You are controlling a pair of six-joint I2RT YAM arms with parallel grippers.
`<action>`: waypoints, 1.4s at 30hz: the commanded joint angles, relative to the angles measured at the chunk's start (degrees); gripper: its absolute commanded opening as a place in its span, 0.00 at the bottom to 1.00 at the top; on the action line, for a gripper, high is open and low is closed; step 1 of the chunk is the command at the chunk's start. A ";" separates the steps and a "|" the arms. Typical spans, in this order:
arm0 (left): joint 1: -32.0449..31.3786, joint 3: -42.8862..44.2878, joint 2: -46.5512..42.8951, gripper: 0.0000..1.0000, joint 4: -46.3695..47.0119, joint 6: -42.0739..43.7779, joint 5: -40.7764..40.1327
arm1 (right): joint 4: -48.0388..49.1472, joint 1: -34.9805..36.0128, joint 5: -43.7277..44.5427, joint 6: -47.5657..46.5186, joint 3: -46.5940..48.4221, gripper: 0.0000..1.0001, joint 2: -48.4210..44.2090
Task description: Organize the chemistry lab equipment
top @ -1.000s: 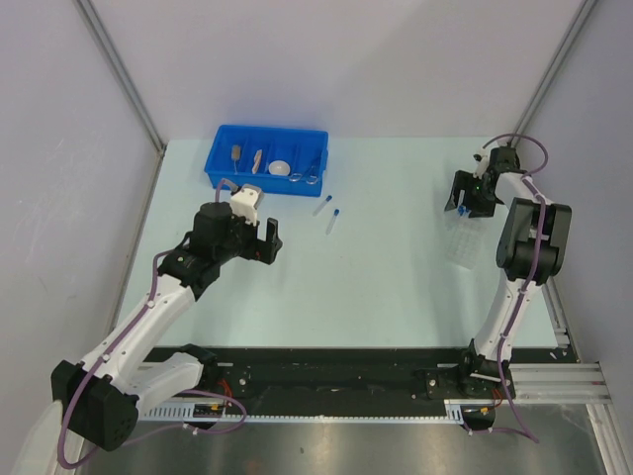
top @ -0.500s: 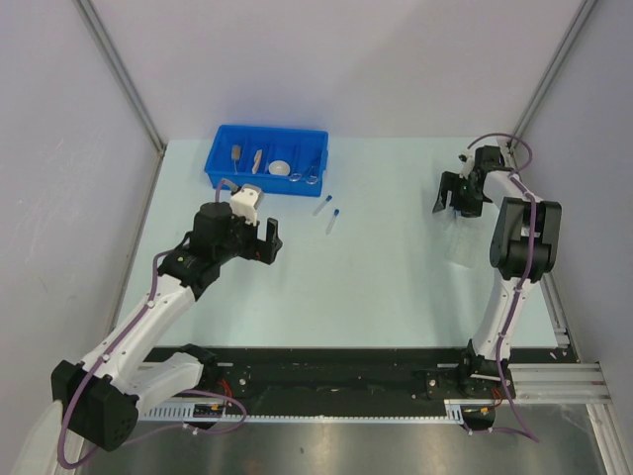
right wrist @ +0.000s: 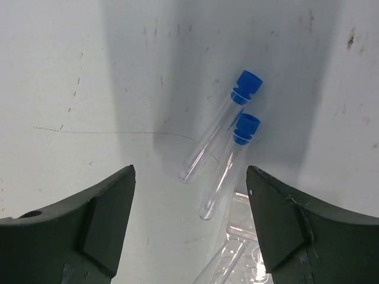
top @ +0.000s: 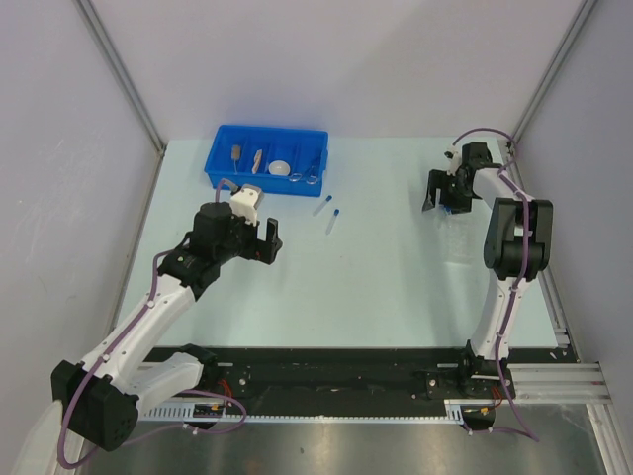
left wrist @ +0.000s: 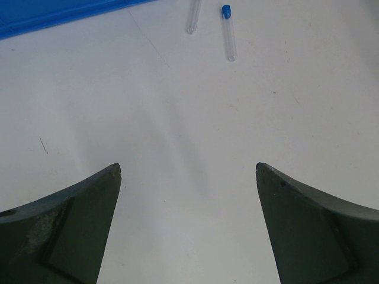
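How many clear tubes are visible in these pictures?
4. Two tubes lie in the middle, near the bin; two capped tubes lie at the right, beside the rack. More may hide in the rack.

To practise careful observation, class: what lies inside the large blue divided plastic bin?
Two tan wooden-handled tools, a white round dish and silver wire tongs. The near wall of the blue plastic bin hides the floor strip behind it, so anything there is unseen.
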 commanded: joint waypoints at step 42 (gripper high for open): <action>1.19 4.56 20.16 1.00 8.91 -17.94 25.78 | -4.71 -5.09 -33.48 -22.18 -15.40 0.89 -39.98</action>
